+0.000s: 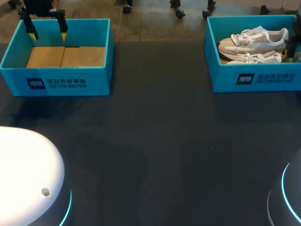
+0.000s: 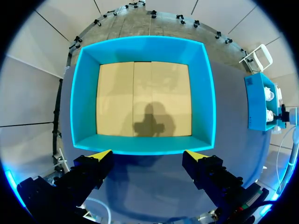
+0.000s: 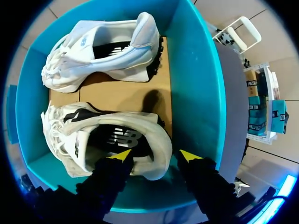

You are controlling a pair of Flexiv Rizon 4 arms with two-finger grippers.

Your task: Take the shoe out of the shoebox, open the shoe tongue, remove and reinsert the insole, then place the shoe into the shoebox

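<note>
Two blue shoeboxes stand on the dark table (image 1: 160,141) in the head view: the left shoebox (image 1: 56,82) at about 10 o'clock and the right shoebox (image 1: 254,77) at about 2 o'clock, well apart. The left one holds nothing but its bare cardboard floor. Our left gripper (image 1: 48,35) hangs above that box's 6 o'clock side with its yellow-tipped fingers spread wide and nothing between them. In its own wrist view it throws a shadow onto the cardboard.

Both white shoes lie in the right shoebox, side by side, heels toward 3 o'clock in the head view. From the right wrist view, the far shoe (image 3: 103,51) rests ahead of our right gripper (image 3: 155,155), against the box wall farthest from it. The near shoe (image 3: 88,135) lies directly under the fingers with its dark interior facing the camera. The gripper straddles this shoe's heel collar. One fingertip (image 3: 122,155) sits over the dark opening and the other is outside the back of the heel, above the box floor. The fingers are apart, and a strip of blue wall shows between the outer tip and the heel (so the collar is merely between them, not pinched). We cannot tell whether the inner tip touches the lining. The tongue of the near shoe lies under its laces, away from the gripper.
</note>
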